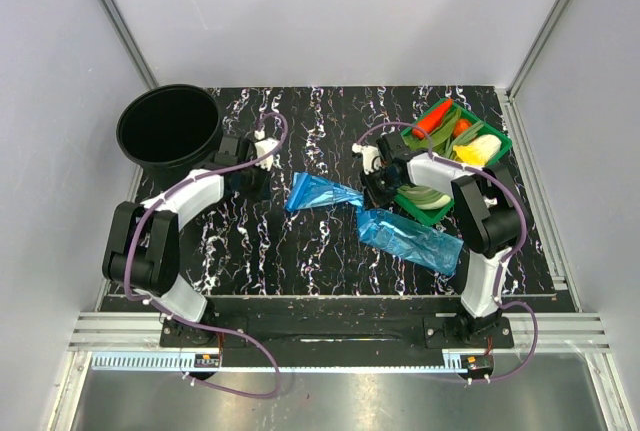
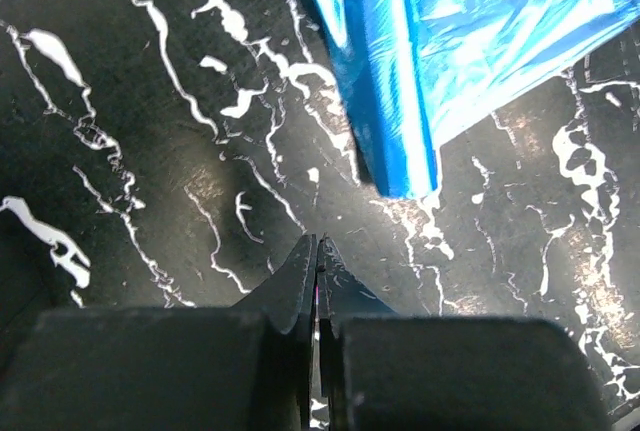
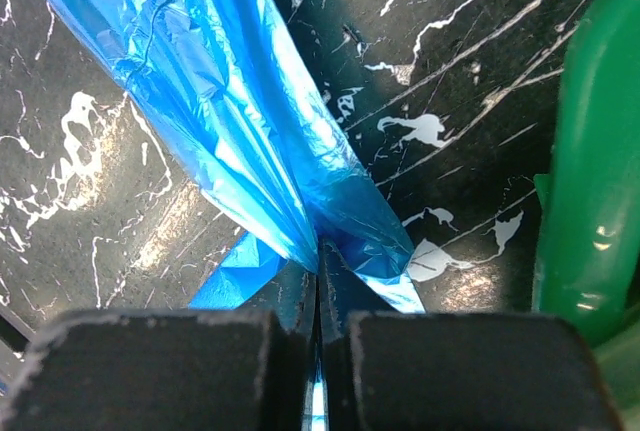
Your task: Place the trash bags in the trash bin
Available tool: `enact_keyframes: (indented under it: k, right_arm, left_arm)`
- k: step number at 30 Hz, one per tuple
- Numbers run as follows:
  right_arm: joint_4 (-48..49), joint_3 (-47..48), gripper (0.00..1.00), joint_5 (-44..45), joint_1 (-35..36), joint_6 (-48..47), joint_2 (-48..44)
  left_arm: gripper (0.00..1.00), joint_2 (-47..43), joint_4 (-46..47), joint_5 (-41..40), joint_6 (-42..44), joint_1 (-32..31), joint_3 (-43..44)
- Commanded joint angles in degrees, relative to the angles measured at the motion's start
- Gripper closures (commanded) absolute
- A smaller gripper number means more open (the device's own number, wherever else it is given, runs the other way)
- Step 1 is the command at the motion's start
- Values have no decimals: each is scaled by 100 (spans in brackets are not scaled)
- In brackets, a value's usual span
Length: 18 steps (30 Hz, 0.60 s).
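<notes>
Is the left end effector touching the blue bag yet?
Apart. Left wrist view shows bare table between the shut left end effector and the bag corner.

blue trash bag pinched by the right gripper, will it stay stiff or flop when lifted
Probably floppy: the blue trash bag is thin wrinkled film, bunched into folds where the right gripper pinches it, so it would likely drape. It looks light for its size, and the glossy surface may slip.

This is a robotics lab test cell. A black, white-veined surface (image 1: 320,251) is boxed in behind and at both sides by plain pale panels (image 1: 330,11) in aluminium framing (image 1: 115,16). A cabled left arm (image 1: 190,194) and right arm (image 1: 480,216) are bolted to a metal rail (image 1: 110,333) at its near edge.
</notes>
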Motion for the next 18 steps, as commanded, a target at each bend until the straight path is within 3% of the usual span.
enact_keyframes:
  k: [1, 3, 5, 7, 12, 18]
  right_arm:
    - [-608, -79, 100, 1164, 114, -399, 277]
    - [-599, -9, 100, 1251, 193, -425, 277]
    - [-564, 18, 100, 1252, 220, -417, 259]
    - [-564, 27, 100, 1234, 246, -408, 268]
    - [-555, 0, 100, 1173, 273, -399, 277]
    - [-538, -43, 100, 1111, 282, -390, 268]
  left_arm:
    - [100, 101, 34, 191, -123, -291, 474]
    - [100, 285, 17, 261, -255, -458, 710]
    - [89, 496, -10, 296, -369, -617, 930]
    - [71, 786, -71, 279, -466, -705, 1176]
    - [50, 1516, -98, 200, -598, -775, 1625]
    - [39, 1824, 122, -187, -589, -854, 1634]
